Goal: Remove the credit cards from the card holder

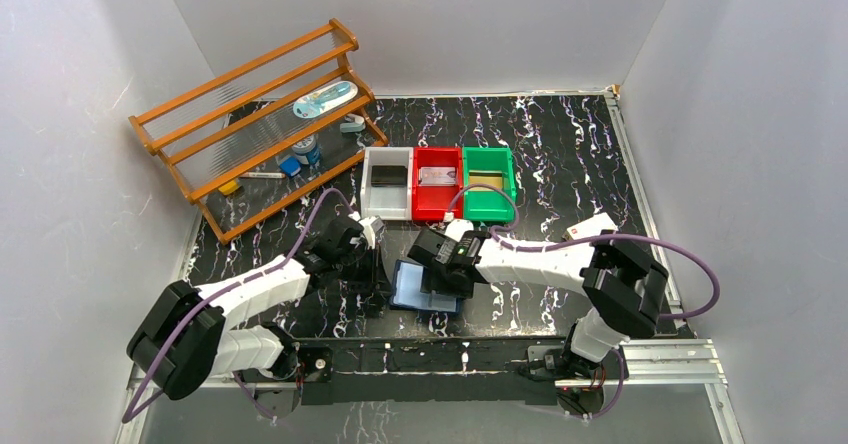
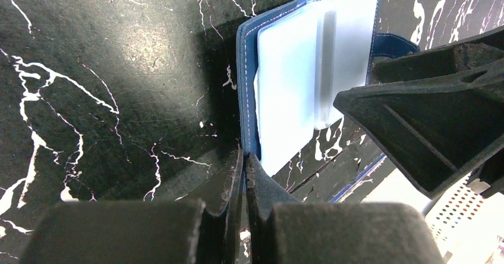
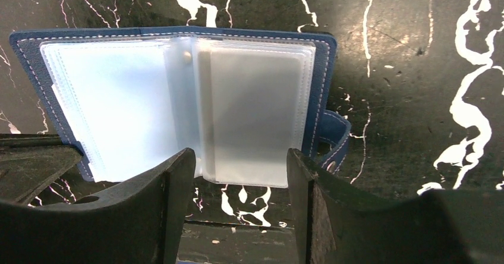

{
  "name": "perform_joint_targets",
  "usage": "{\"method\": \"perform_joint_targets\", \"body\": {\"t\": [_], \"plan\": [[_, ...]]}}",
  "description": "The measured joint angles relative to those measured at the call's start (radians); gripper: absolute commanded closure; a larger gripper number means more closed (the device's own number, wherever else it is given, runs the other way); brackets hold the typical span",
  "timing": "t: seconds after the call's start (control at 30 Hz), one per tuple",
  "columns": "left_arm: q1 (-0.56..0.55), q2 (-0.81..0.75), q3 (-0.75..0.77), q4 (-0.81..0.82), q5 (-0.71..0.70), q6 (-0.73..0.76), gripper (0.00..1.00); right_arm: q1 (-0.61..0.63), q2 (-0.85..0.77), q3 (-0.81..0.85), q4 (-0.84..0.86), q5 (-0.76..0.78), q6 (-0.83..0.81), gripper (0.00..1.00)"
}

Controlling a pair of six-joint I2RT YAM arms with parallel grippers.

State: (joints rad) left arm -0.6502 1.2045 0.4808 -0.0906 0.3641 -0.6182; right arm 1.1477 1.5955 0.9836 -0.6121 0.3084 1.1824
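Now the open card holder [image 1: 425,289] lies near the surface's [image 1: 560,154] near edge, the left claw [image 2: 243,157] pinching its corner, seemingly to anchor it, while the right claw [image 3: 239,157] hangs spread above its clear pockets [image 3: 255,109].

Reaching in from the near edge with both arms, wrists nearly meeting at the middle. With the left arm [image 1: 250,286] stretched low and rightward, wrist angled down, left gripper [image 2: 243,157] pinched fully together, tip against tip. With the right arm [image 1: 540,256] folded at the elbow, forearm running leftward, right gripper [image 3: 238,166] pointing down, jaws spread well apart.
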Motion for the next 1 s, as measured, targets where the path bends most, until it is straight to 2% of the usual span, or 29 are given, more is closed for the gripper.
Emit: {"method": "perform_joint_targets", "body": {"t": [0.47,0.77,1.0], "plan": [[0.0,-0.018,-0.013,0.005,-0.01,-0.022,1.0,0.0,0.025,0.0,-0.011,0.006,0.008,0.34],[0.0,-0.017,-0.015,0.007,-0.009,-0.022,1.0,0.0,0.035,0.002,-0.013,0.004,-0.001,0.4],[0.0,-0.017,-0.015,0.007,-0.009,-0.022,1.0,0.0,0.034,0.018,-0.017,0.007,-0.011,0.41]]}}
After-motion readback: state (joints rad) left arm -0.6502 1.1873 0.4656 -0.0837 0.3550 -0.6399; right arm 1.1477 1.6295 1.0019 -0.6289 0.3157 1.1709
